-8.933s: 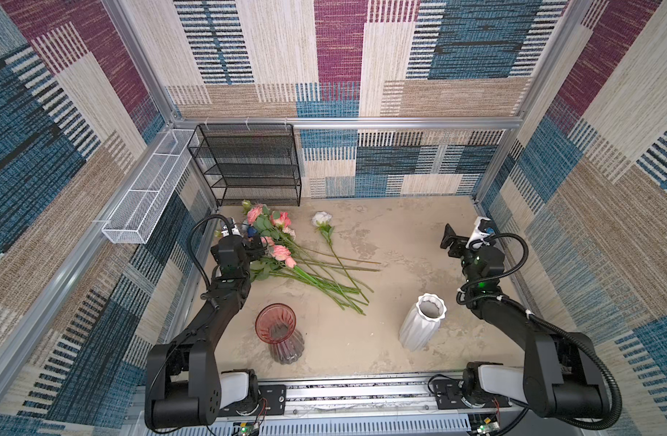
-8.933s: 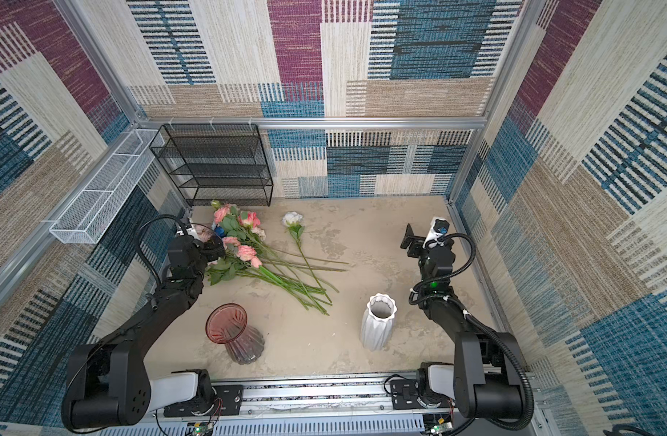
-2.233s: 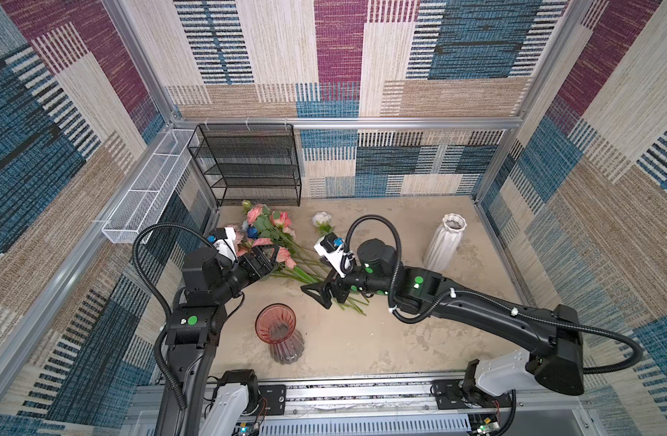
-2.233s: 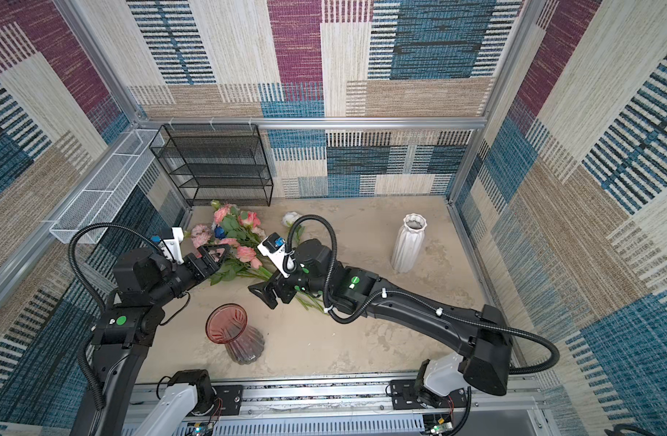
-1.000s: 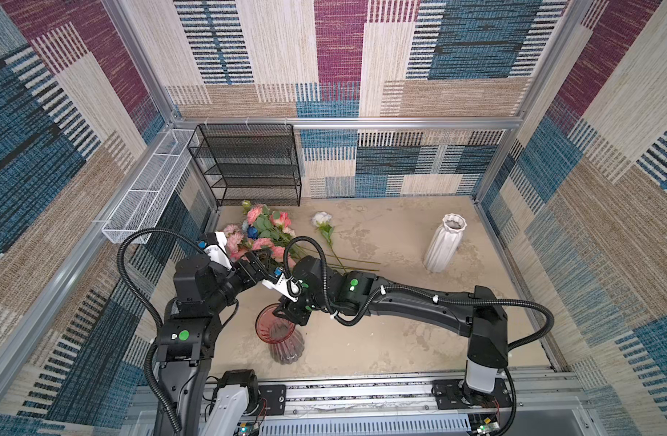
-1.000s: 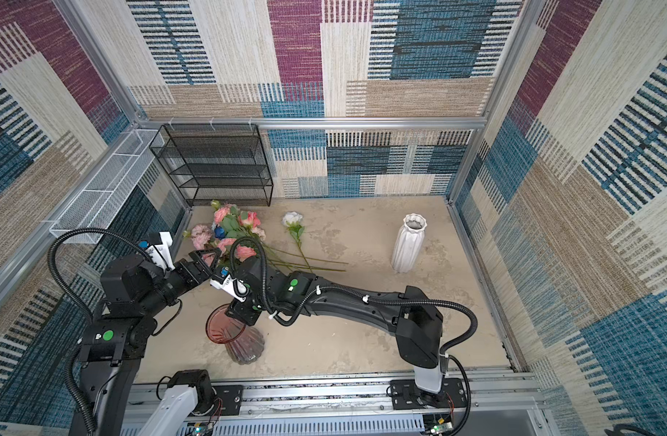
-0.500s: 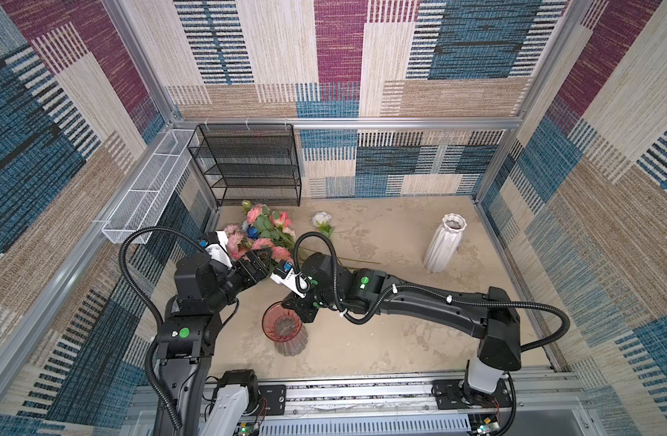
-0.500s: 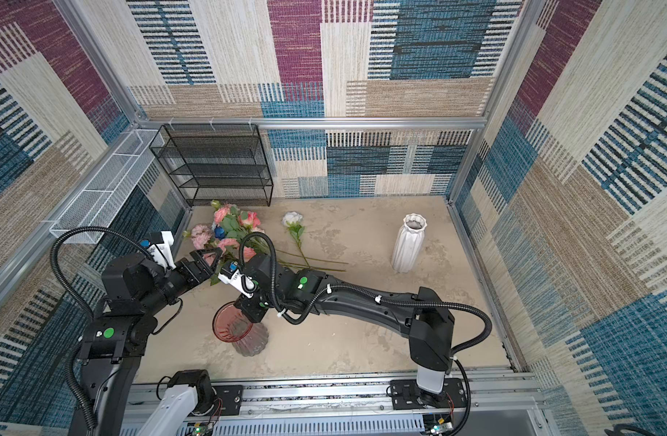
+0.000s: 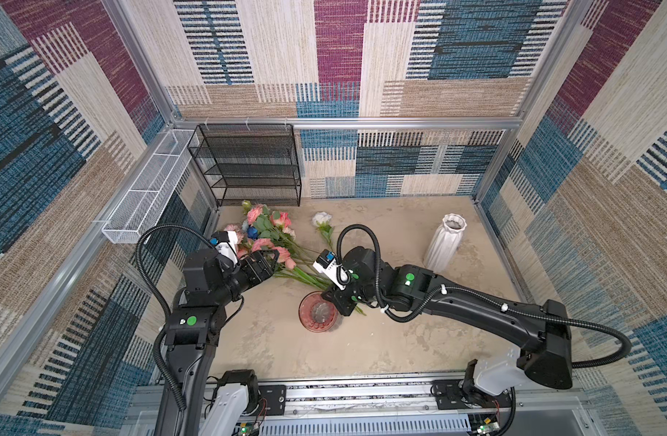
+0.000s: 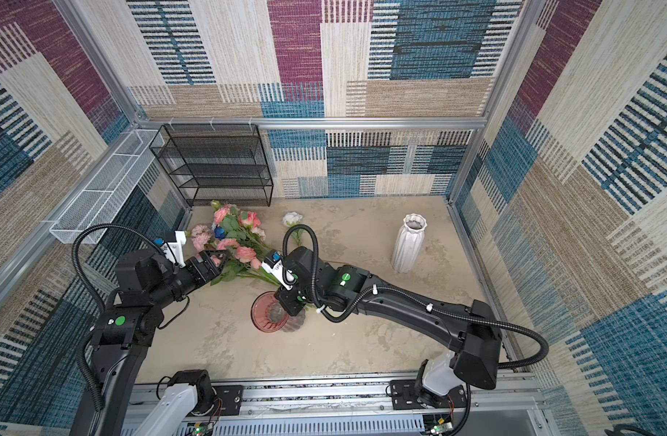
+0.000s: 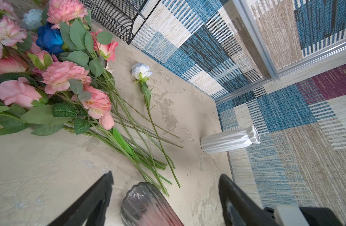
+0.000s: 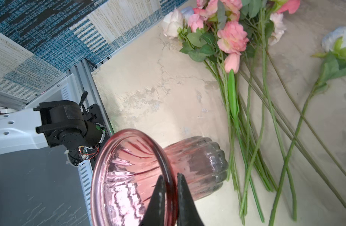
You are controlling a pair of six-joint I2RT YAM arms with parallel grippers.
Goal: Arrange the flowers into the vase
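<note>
A: In a top view, the flowers [image 9: 281, 219]?
B: Lying on the surface [image 9: 271, 339], stem ends just beside the pink vase [image 9: 316, 317].
A: Left wrist?
B: The left end effector [image 11: 166, 175] is spread, seemingly apart from that vase.
A: Right wrist?
B: The right end effector [image 12: 170, 176] pinches the vase's rim.

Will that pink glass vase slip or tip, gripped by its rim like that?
Probably slippery: the pink glass vase looks smooth and glossy, and the right tool pinches only its thin rim. It may tip easily, since the flared mouth looks wider than the ribbed body. Being glass, it would likely crack if it toppled.
</note>
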